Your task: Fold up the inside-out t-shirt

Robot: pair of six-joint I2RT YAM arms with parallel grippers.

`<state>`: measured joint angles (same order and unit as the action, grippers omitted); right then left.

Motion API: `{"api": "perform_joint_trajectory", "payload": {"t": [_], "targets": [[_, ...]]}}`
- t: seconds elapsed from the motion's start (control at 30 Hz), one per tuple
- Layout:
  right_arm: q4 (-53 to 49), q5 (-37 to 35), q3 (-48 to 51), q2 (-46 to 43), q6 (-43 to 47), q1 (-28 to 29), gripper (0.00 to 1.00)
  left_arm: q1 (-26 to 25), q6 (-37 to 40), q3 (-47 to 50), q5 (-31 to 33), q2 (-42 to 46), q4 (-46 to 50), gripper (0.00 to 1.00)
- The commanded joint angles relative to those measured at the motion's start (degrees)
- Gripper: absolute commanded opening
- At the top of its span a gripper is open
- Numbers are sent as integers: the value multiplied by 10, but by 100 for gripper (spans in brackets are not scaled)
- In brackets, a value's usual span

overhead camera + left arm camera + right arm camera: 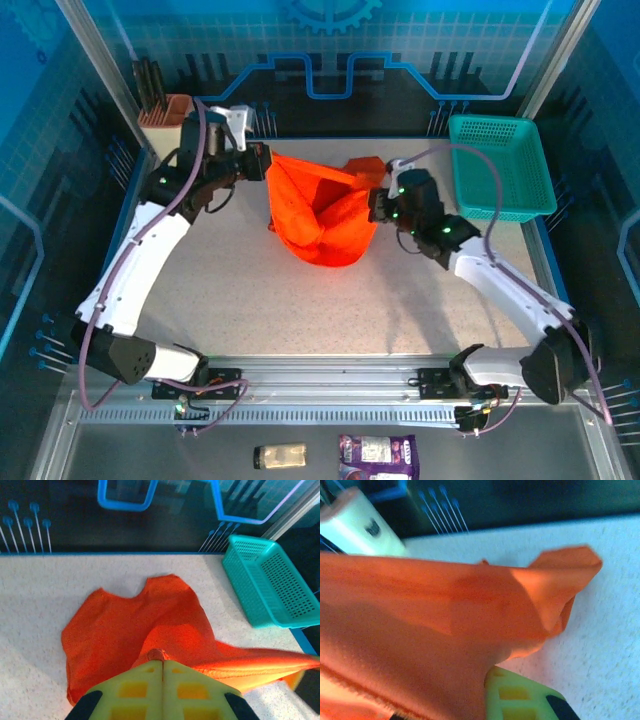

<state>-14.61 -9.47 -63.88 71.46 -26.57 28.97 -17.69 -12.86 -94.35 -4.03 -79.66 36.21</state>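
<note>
One orange t-shirt (322,215) is pinched in the closed left jaws and closed right jaws. One teal basket (500,165) stands apart on the surface (300,300).

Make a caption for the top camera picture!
Left fingers and right fingers pinch the orange t-shirt, stretched between them.

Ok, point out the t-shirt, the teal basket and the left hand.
t-shirt (320,215): top view, middle of the bunched cloth.
teal basket (520,165): top view, bare mesh floor.
left hand (162,666): left wrist view, between its closed fingertips.
</note>
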Motion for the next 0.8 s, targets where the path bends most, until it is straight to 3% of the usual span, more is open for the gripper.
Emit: {"api": "perform_joint_trajectory", "payload": {"t": [0.0, 0.17, 0.4, 0.6, 0.7, 0.77], "targets": [[-123, 19, -27, -41, 68, -28, 0, 5, 65, -51, -19, 28, 51, 0], [-168, 10, 13, -64, 58, -85, 0, -20, 62, -12, -116, 24, 63, 0], [-178, 54, 131, -32, 18, -177, 0, -133, 30, 95, -123, -57, 20, 0], [-187, 52, 175, -31, 23, -194, 0, -168, -10, 112, -139, -106, -39, 0], [-180, 71, 176, -44, 20, -195, 0, -222, 57, 96, -121, -121, -37, 22], [-179, 80, 171, -45, 17, -196, 0, -261, 100, 97, -99, -136, -39, 30]]}}
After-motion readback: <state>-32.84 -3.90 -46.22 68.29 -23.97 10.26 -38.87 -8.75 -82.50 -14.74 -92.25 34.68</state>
